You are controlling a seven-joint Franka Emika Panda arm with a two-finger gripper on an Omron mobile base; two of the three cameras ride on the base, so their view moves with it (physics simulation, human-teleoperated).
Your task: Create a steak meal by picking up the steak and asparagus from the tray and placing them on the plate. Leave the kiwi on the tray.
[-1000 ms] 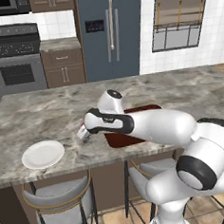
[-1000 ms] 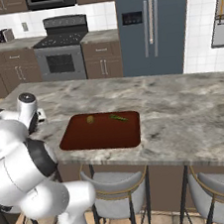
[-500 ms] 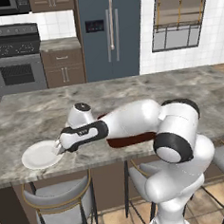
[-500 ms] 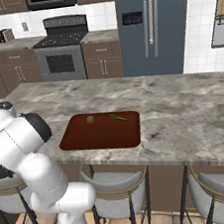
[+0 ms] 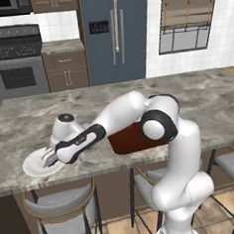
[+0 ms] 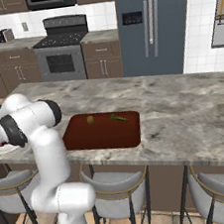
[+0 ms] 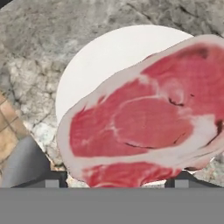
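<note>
— What am I looking at closest to the hand?

— I'm seeing the steak sitting right between the two finger tips, with the jaws spread wide around it; the gripper is grasping it across its width as far as I can judge. Just behind it I'm getting the plate, which the meat is overlapping, though I can't tell if it's touching the dish.

— And from the base?

— In the left base view I'm watching the arm stretching low to the left, the hand hanging over the plate near the counter edge. Farther right the tray is lying on the marble, carrying the kiwi toward its back left and the asparagus near its back edge, well apart from the plate.
</note>
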